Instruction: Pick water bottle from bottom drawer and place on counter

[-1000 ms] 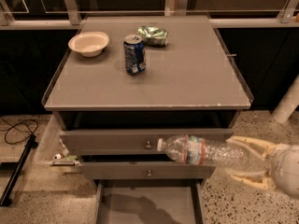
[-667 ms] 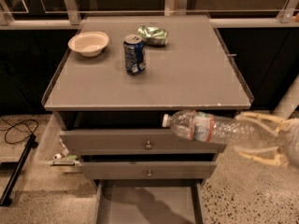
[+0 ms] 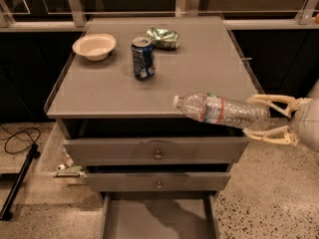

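Observation:
My gripper (image 3: pixel 259 118) comes in from the right edge and is shut on the base end of the water bottle (image 3: pixel 219 110). The clear bottle lies level, white cap pointing left, held over the front right edge of the counter (image 3: pixel 194 63). The bottom drawer (image 3: pixel 159 218) is pulled open at the bottom of the view; its grey floor shows nothing in it.
On the counter stand a blue soda can (image 3: pixel 143 58), a white bowl (image 3: pixel 94 46) at the back left and a crumpled green bag (image 3: pixel 163 37) behind the can. Two upper drawers with knobs (image 3: pixel 158 155) are slightly ajar. A black cable (image 3: pixel 20 136) lies on the floor left.
The gripper has lifted the bottle from in front of the upper drawers up to counter height, over the front right edge.

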`<state>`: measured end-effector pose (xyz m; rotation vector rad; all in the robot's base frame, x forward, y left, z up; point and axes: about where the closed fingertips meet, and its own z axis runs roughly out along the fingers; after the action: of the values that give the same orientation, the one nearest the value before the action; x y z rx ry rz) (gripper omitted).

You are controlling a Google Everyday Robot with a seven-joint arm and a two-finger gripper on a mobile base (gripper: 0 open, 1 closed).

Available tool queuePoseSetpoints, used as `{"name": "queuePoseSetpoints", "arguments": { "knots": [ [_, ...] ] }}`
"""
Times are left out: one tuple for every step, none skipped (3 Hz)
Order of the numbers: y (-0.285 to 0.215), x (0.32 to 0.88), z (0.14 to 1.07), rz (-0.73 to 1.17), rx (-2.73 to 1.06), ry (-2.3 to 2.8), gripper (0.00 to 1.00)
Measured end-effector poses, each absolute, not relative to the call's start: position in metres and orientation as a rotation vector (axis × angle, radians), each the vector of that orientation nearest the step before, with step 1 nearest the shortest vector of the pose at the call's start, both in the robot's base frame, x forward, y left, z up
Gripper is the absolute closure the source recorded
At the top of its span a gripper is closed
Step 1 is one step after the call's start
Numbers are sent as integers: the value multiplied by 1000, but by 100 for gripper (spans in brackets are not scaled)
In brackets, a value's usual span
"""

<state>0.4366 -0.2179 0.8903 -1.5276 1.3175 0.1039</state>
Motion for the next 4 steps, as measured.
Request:
{"name": "queuePoseSetpoints", "arguments": {
  "knots": [
    [-211, 449, 891, 113, -1533, 1307, 100],
    [-209, 486, 896, 117, -1544, 1330, 100],
    [-206, 532, 897, 141, -1526, 1356, 100],
    [-214, 575, 892, 172, -1460, 1421, 100]
  ]
}}
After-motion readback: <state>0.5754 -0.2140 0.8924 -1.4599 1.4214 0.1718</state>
